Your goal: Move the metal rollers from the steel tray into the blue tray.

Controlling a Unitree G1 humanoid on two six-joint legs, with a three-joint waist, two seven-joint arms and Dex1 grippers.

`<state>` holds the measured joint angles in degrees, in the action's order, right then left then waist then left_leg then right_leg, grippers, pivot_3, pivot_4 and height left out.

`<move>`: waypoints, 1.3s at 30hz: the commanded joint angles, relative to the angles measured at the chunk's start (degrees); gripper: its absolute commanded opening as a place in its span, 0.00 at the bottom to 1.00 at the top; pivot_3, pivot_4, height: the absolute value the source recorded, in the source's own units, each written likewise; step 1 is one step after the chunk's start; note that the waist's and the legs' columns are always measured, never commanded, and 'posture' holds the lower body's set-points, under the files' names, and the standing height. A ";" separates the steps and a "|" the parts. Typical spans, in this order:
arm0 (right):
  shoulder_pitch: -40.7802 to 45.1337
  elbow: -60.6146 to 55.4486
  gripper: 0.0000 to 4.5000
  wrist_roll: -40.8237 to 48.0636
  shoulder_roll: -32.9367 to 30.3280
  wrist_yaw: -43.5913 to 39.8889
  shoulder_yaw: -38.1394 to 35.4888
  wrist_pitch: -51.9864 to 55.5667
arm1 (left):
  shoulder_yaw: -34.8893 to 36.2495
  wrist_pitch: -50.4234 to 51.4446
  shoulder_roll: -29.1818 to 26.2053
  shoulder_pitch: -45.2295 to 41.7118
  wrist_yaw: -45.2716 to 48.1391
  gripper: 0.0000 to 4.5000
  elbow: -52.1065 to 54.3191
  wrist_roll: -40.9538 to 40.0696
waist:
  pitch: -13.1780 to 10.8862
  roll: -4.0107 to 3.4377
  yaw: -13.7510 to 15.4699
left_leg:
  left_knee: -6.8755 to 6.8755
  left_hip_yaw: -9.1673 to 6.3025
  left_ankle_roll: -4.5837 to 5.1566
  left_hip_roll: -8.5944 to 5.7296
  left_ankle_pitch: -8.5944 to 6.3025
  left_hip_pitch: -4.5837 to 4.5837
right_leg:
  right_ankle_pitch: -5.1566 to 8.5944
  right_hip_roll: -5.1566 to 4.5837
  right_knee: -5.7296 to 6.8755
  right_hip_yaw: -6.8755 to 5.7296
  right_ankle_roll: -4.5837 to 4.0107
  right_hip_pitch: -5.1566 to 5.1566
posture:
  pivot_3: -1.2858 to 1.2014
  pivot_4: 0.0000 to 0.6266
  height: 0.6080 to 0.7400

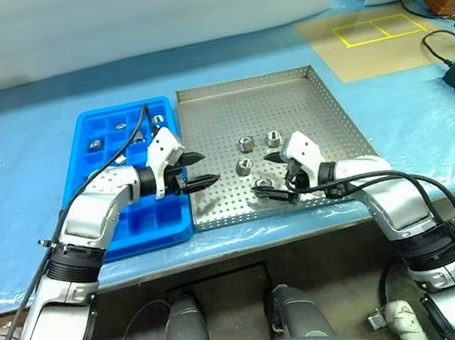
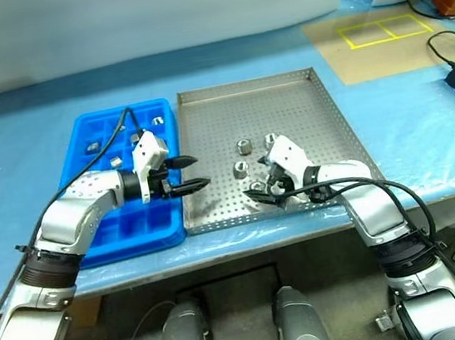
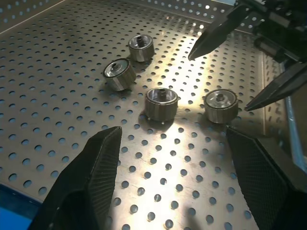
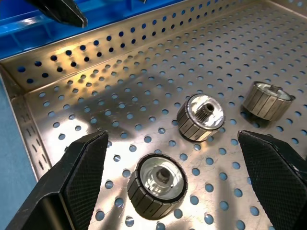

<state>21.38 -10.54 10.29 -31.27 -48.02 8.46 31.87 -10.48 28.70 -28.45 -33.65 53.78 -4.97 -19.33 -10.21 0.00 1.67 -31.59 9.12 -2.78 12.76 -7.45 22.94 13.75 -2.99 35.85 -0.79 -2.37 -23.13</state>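
- The steel tray lies on a table covered with a blue sheet, and its long left rim sits right against the blue tray.
- Four metal rollers lie loose on the steel tray's perforated floor, all in its near half. The far half of the floor is bare.
- Two of the rollers stand side by side nearer the tray's middle. A third sits a little closer to the robot and to the left of them.
- The fourth roller is nearest the front rim. It sits between the spread fingers of the right gripper.
- In the right wrist view this roller stands on end with its dark central hole facing up. A gap shows between it and each finger pad.
- The blue tray holds a few more rollers in the square cells of its far end. One is in a cell near the far left corner, and others lie further right in the same rows. The wrist and cable of the left arm partly hide them, so I cannot tell exactly how many there are.
- The near cells of the blue tray that can be seen are bare plastic.
- The left gripper is over the seam between the two trays and points toward the loose rollers. Its fingers are apart and hold nothing.
- The right gripper's fingers are also spread wide and have not closed on the roller between them.
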 commanded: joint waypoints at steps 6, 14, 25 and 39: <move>-2.31 -6.54 1.00 1.96 -2.41 2.78 -5.32 1.58 | -6.08 -9.27 10.89 -7.78 2.18 0.80 -13.99 6.26 | 0.01 -0.04 0.03 | -0.62 0.15 0.54 -0.03 -0.32 0.10 | -0.09 -0.11 -0.06 0.15 0.16 0.17 | 0.37 0.24 1.00; -7.28 -11.91 1.00 2.75 -2.37 6.63 -7.61 4.22 | -6.90 -16.91 18.22 -16.83 -0.76 0.80 -33.75 13.51 | 0.03 -0.06 -1.47 | -0.74 0.34 0.88 -0.07 -0.52 -0.01 | -0.18 -0.11 -0.09 0.40 0.30 0.17 | 0.34 0.24 1.00; -10.32 -14.57 1.00 2.95 -2.38 10.20 -8.76 5.14 | -5.39 -21.61 21.22 -21.58 -3.37 0.80 -46.59 18.42 | 0.04 -0.08 -2.55 | -0.79 0.43 1.05 -0.13 -0.62 0.00 | -0.21 -0.13 -0.19 0.54 0.36 0.19 | 0.32 0.24 1.00; -9.07 -12.57 1.00 2.33 -2.06 11.03 -6.95 4.13 | -3.46 -21.78 20.95 -20.82 -4.29 0.67 -47.59 20.07 | 0.04 -0.08 -2.53 | -0.82 0.50 1.09 -0.15 -0.65 -0.03 | -0.22 -0.17 -0.20 0.59 0.37 0.20 | 0.33 0.24 1.00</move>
<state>11.12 -22.49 12.39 -33.48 -37.20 1.55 37.18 -14.93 7.36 -7.23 -54.09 50.18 -52.99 0.38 -10.17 -0.08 -0.86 -32.41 9.62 -1.69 12.61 -8.09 22.91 13.54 -3.16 35.65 -0.21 -2.00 -22.93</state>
